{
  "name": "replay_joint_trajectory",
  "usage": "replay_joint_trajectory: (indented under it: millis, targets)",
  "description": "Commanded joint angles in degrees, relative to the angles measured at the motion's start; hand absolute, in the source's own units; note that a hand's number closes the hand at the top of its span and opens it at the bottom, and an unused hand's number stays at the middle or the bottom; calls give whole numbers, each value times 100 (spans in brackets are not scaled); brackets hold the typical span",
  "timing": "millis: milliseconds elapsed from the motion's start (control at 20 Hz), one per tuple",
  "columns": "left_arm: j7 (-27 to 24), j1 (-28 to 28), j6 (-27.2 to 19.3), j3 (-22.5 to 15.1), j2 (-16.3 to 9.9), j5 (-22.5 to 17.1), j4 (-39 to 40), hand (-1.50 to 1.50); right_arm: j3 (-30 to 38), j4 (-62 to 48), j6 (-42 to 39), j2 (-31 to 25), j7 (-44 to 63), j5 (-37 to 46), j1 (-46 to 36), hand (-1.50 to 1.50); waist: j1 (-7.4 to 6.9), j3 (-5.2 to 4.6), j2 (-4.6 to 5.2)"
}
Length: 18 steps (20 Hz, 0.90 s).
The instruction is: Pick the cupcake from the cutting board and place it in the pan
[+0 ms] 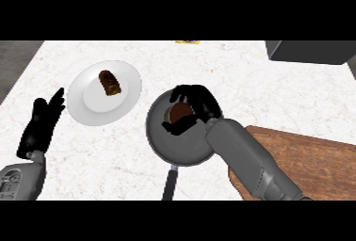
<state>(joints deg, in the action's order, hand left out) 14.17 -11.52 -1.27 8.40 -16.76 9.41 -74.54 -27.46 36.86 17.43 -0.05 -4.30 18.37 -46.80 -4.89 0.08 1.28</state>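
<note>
Two black hands over a pale speckled stone counter (278, 89), each on a grey forearm. Right hand (191, 106) poised over the round grey metal pan (163, 141), fingers and thumb curled round the brown chocolate cupcake (179, 111). Cupcake held inside the pan's rim, between thumb and fingers, partly hidden by them; cannot tell whether touching the pan floor or just above it. Pan's dark straight handle (169, 183) below that hand, running toward the lower edge. Brown wooden cutting board (306, 150) to the right of and below the right hand, partly covered by the right forearm, bare where visible. Pan's rim just beside the board's left edge, contact unclear.

Left hand (43, 120) well to the left of the right hand, fingers straight and relaxed, pointing up, holding nothing, resting near the left edge. Round white ceramic plate (94, 106) between the two hands, just right of the left hand's fingertips, apart from the pan. Dark brown oblong piece of food (110, 83) lying on the plate's centre, up and left of the right hand. Dark grey box-like object (309, 51) far up and right of the right hand, at the counter's back corner. Small yellow item (187, 42) straight above the right hand at the counter's far edge, too small to identify.
</note>
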Motion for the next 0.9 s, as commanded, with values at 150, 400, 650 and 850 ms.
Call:
replay_joint_trajectory:
  millis: [150,400,650,850]
  targets:
    - [-159,-231,152,-54,13,-39,165,0,-601,-523,192,5,-479,-1215,59,-150,-260,5,69]
    - [-91,-329,257,-66,-77,-22,230,0,-949,-262,641,5,-707,-1898,133,-150,-331,8,65]
    - [-33,-223,-15,-180,175,110,97,0,-847,-87,1050,5,-1262,-2669,42,-150,-249,10,37]
    - [38,-138,42,-54,76,30,94,0,-569,-376,1154,5,-1754,-3189,-194,-150,-111,7,19]
